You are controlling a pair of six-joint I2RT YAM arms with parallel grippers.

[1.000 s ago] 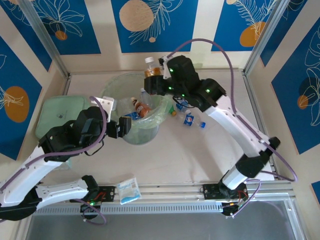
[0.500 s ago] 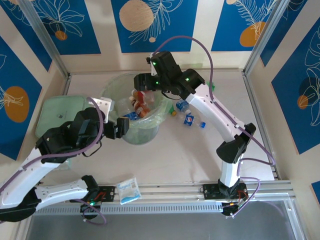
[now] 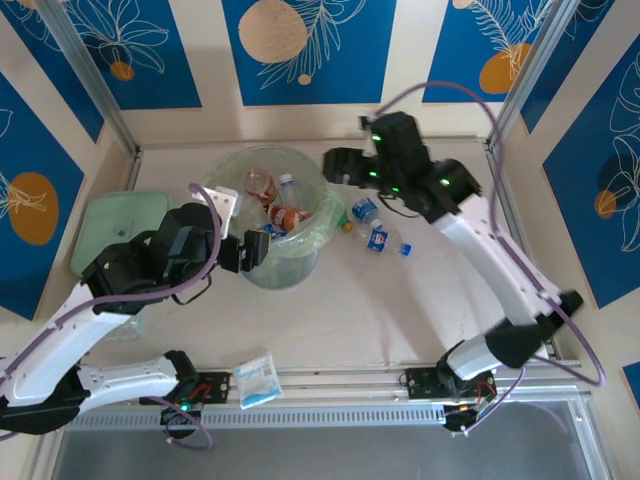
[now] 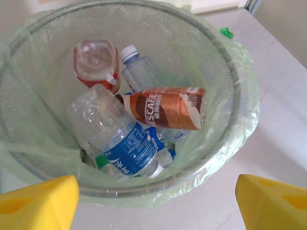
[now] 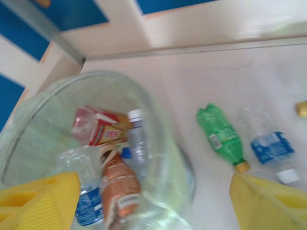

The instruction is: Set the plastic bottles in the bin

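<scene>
Inside the bin [image 4: 211, 62] four plastic bottles [image 4: 120, 143] overlap, anything beneath hidden. Right of the bin on the table [image 3: 400, 300] lie two green soda bottles [image 5: 221, 135] and two blue-labelled bottles [image 3: 366, 210], blurred. Left hand [image 4: 153, 201] and right hand [image 5: 153, 201] gape empty.

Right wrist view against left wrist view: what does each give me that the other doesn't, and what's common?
Right wrist: a green soda bottle full length and a blue-labelled bottle lying on the table beside the bin. Left wrist: a sharp look down at the bin's mesh wall and the brown label's lettering. Both: the bin holding the brown-labelled bottle, the red-labelled bottle, a white-capped clear bottle and a blue-labelled water bottle.
</scene>
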